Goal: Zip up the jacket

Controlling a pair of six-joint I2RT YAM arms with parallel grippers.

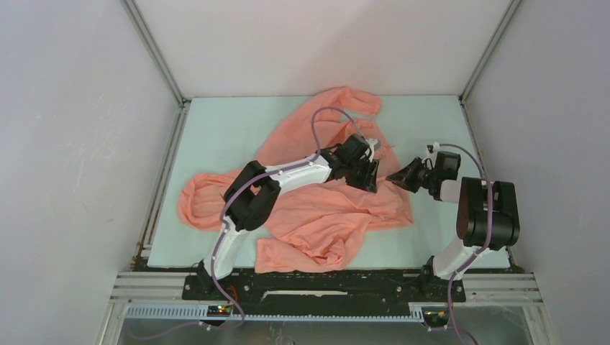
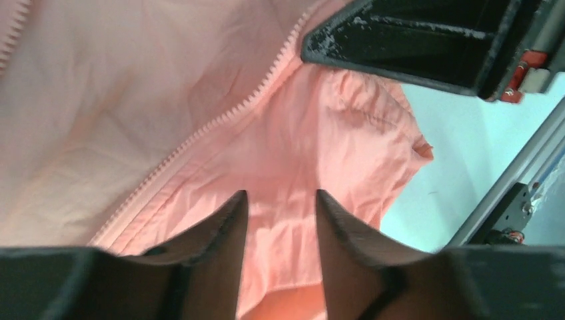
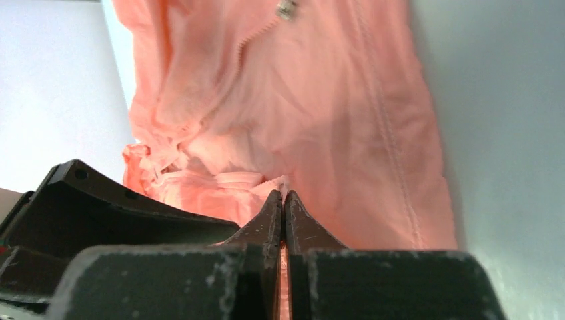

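The jacket [image 1: 316, 208] lies rumpled across the tabletop [image 1: 216, 136]; thin, limp, light, likely slippery; the right gripper [image 3: 284, 207] seems pinched on its hem, the left gripper [image 2: 280, 207] hangs open; grasp the zipper pull [image 3: 287, 9].

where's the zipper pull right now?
Right wrist view: the zipper pull sits at the top edge, at the end of the zipper teeth on the jacket, far beyond the right gripper.

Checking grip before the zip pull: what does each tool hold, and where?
Right tool pinches the jacket at its zipper edge; left tool is open, holding nothing.
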